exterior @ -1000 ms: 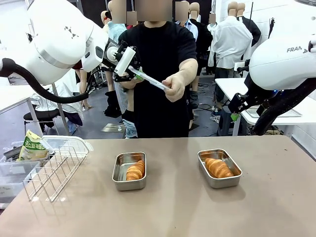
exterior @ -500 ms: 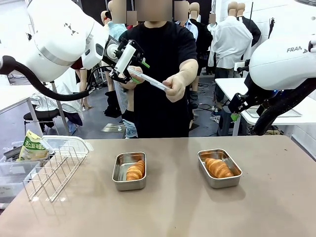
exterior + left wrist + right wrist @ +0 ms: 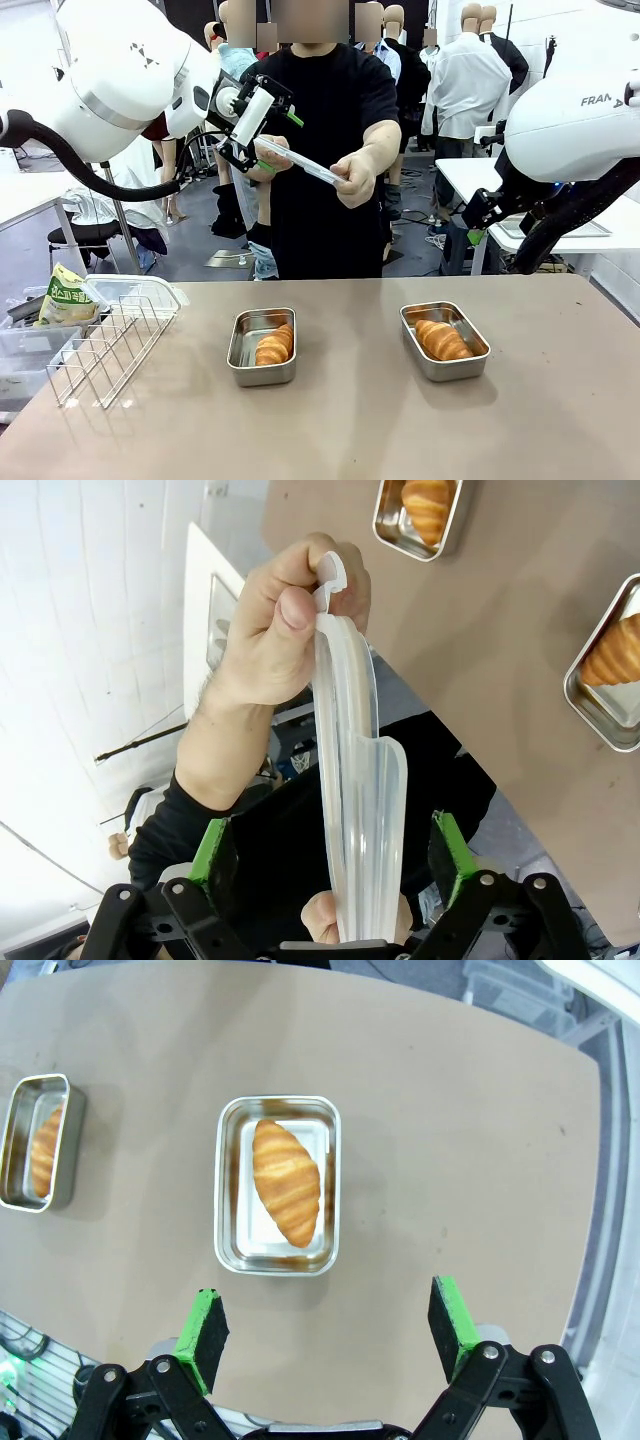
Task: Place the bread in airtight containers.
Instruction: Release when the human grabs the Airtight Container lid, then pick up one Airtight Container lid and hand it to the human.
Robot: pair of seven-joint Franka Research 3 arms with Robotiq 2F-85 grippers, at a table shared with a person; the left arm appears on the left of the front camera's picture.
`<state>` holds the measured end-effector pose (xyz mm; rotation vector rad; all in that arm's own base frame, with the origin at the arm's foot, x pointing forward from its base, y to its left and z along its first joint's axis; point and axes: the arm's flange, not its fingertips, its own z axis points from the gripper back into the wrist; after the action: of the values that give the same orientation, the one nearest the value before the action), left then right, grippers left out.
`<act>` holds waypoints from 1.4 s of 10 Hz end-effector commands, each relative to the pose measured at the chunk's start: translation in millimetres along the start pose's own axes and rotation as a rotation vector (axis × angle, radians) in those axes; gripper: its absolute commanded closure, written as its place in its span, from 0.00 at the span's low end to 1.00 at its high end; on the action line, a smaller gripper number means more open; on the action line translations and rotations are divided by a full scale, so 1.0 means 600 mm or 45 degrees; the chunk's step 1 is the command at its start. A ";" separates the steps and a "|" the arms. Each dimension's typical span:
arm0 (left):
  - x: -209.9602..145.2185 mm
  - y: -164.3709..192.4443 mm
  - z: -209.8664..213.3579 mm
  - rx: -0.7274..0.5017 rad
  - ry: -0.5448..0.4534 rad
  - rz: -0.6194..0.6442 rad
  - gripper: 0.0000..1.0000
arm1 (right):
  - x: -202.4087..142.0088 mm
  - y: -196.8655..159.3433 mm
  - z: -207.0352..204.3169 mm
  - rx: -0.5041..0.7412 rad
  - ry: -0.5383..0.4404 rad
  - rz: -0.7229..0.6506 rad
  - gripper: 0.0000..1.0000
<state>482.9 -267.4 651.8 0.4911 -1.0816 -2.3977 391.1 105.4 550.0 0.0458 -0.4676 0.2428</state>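
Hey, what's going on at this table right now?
A person's hand holds a translucent lid in the air inside the open left gripper, which isn't clamping it. On the table, the left container and the right container each hold a croissant, both unlidded. The right gripper hangs open above the right one.

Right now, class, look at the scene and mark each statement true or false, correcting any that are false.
1. The left container holds a croissant. True.
2. A lid covers the right container. False: it is uncovered, and the lid is in the person's hand.
3. The left end effector is clamped on the lid. False: its jaws stand open on either side of the lid, without touching it.
4. The right end effector is open. True.
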 end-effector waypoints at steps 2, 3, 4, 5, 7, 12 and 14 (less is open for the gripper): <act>-0.003 0.008 0.014 -0.022 0.012 -0.097 0.00 | -0.001 0.000 -0.001 0.001 -0.001 -0.001 0.00; 0.000 0.001 0.000 0.001 0.000 -0.001 0.00 | -0.001 0.000 -0.001 0.001 -0.001 -0.001 0.00; 0.000 0.001 0.000 0.001 0.000 -0.001 0.00 | -0.001 0.000 -0.001 0.001 -0.001 -0.001 0.00; 0.000 0.001 0.000 0.001 0.000 -0.001 0.00 | -0.001 0.000 -0.001 0.001 -0.001 -0.001 0.00; 0.000 0.001 0.000 0.001 0.000 -0.001 0.00 | -0.001 0.000 -0.001 0.001 -0.001 -0.001 0.00; 0.000 0.001 0.000 0.001 0.000 -0.001 0.00 | -0.001 0.000 -0.001 0.001 -0.001 -0.001 0.00; 0.000 0.001 0.000 0.001 0.000 -0.001 0.00 | -0.001 0.000 -0.001 0.001 -0.001 -0.001 0.00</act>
<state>482.9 -269.1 652.6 0.5009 -1.0772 -2.4088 391.1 105.4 550.0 0.0458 -0.4676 0.2429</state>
